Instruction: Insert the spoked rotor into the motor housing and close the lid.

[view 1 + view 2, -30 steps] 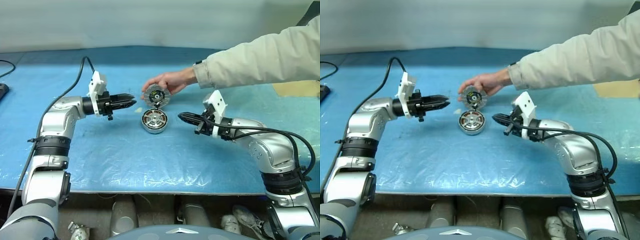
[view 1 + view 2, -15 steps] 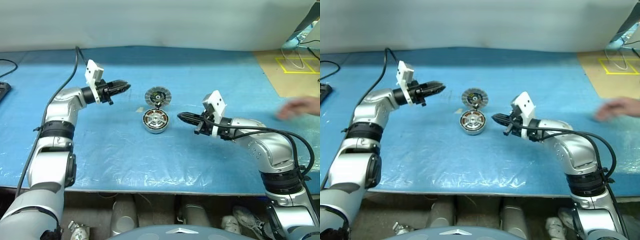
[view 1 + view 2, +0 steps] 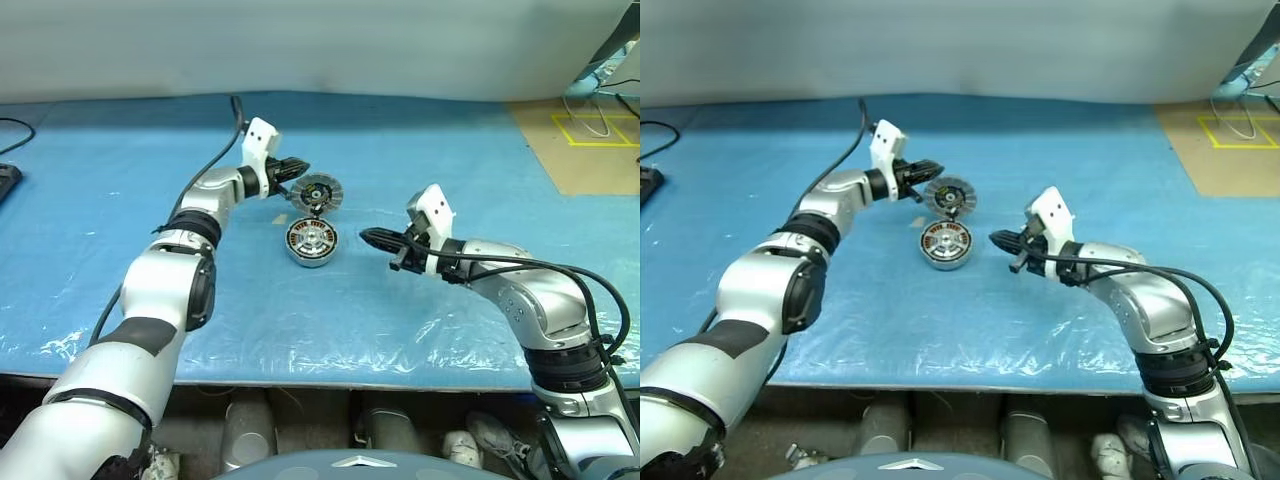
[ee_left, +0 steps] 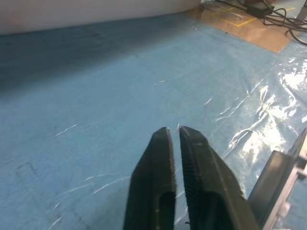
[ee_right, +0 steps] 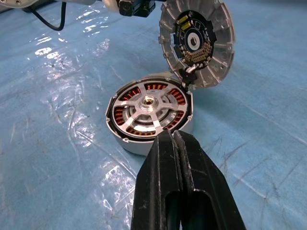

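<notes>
**Inspector A:** Landmark is the short round silver-grey motor housing [image 3: 311, 242], standing on the blue plastic-covered table [image 3: 300, 320]. Contents?

**Inspector B:** The right wrist view shows the flat spoked rotor with silver spokes and hub [image 5: 148, 106] seated inside the housing, with copper-brown windings visible between the spokes. It sits level with the rim.

**Inspector A:** The lid?

**Inspector B:** The round silver-grey finned lid with a dark centre [image 3: 317, 192] stands tilted up just behind the housing, its lower edge beside the housing's far rim. The housing is uncovered. A short wire runs from the lid's lower edge towards the housing.

**Inspector A:** Left gripper?

**Inspector B:** The left gripper [image 3: 297, 170] is behind and to the left of the housing, its tip just beside the lid's upper left edge. I cannot tell whether it touches. Fingers pressed nearly together, pinching nothing.

**Inspector A:** Right gripper?

**Inspector B:** The right gripper [image 3: 371, 238] is to the right of the housing, near but apart, pointing at it. Fingers pressed together, empty.
</notes>
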Action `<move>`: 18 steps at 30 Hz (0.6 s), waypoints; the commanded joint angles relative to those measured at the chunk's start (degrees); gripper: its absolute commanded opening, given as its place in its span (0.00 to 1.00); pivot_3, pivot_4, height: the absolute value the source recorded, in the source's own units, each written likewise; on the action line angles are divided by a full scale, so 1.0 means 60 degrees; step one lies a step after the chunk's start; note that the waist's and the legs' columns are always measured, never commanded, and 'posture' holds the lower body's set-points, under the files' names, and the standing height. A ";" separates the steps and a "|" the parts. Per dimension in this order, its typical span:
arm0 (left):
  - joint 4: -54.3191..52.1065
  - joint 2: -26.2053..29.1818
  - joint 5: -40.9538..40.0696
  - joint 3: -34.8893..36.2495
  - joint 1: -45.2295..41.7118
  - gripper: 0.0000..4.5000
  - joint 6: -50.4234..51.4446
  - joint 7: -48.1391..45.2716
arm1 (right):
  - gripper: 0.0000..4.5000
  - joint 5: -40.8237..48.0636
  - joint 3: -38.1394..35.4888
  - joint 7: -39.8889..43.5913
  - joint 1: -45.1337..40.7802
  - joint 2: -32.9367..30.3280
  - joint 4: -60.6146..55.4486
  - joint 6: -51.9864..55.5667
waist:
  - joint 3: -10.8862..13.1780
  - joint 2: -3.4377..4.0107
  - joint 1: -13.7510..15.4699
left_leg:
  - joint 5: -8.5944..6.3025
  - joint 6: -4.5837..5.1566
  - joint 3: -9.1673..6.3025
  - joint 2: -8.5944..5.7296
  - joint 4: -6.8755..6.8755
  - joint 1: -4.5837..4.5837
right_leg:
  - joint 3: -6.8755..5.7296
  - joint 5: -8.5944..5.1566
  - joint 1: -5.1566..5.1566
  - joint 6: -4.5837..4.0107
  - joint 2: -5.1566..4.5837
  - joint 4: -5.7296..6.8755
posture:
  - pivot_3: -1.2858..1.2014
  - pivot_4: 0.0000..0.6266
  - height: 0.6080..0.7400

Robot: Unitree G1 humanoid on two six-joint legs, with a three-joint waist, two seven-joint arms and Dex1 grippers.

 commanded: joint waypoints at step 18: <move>-0.0419 0.0314 0.1217 -0.0966 0.0176 0.00 -0.0590 -0.5720 | 0.00 0.0239 -0.0588 -0.0832 0.0846 0.0080 -0.1172 0.0220 | 0.0001 -0.0001 0.0019 | 0.0000 0.0001 0.0001 -0.0013 -0.0024 0.0009 | 0.0002 0.0000 0.0000 -0.0001 -0.0021 -0.0013 | 0.52 0.24 1.00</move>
